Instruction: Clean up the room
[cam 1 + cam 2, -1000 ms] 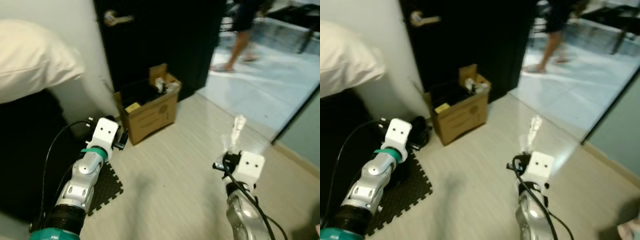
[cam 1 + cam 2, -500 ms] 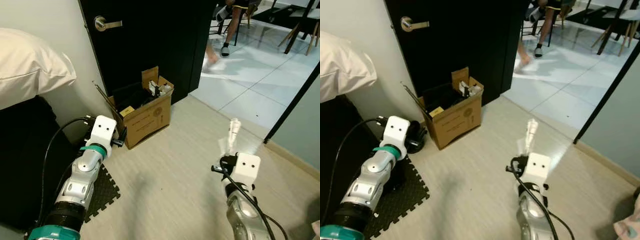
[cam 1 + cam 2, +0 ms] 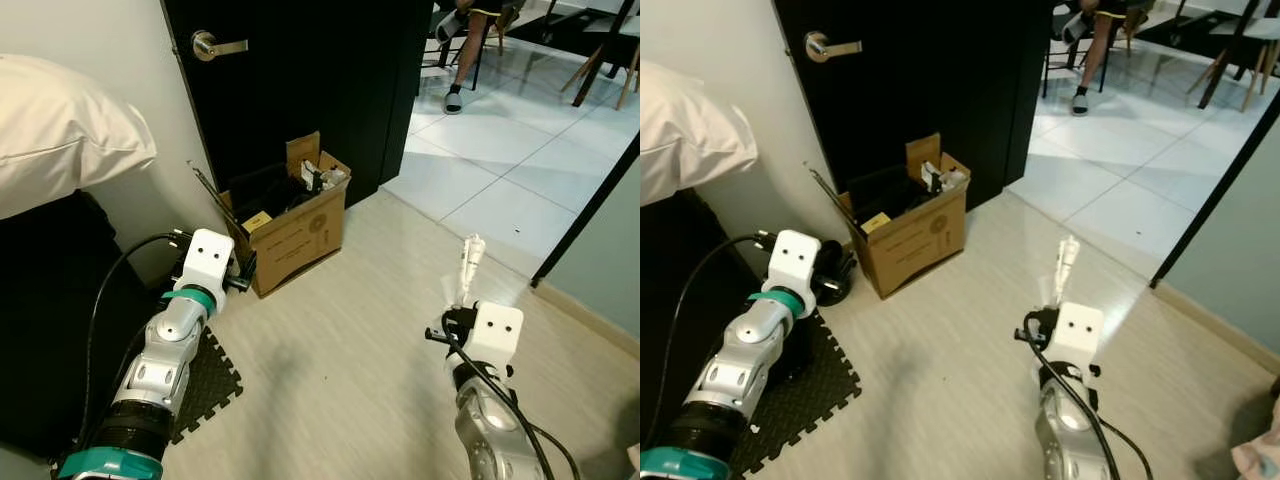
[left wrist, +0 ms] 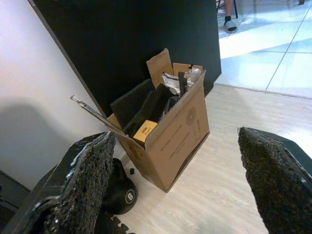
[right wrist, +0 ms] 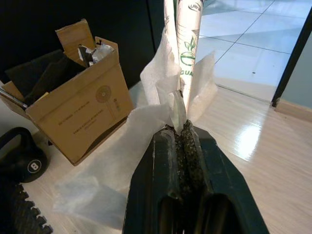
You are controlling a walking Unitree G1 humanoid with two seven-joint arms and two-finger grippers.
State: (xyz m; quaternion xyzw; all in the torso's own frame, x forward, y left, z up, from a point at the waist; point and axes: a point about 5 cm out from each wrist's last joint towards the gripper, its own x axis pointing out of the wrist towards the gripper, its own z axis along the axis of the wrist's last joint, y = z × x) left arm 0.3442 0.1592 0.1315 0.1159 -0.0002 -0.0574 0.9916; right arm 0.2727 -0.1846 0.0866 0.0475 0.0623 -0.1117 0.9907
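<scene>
An open cardboard box stuffed with rubbish stands on the floor against the black door. My right gripper is shut on a white paper wrapper with green print and crumpled tissue, held upright above the wooden floor to the right of the box. The wrapper sticks up from that gripper. My left gripper is open and holds nothing, pointing at the box from just short of its left corner. Its arm reaches forward on the left.
A black kettlebell sits left of the box, beside a black foam mat. A white pillow lies on the dark bed at left. A seated person's legs show by chairs on the tiled floor beyond the doorway. A dark frame runs along the right.
The person has walked farther off toward the chairs. The view has steadied and shifted slightly. Both arms hold the same pose, the wrapper still in the right gripper.
</scene>
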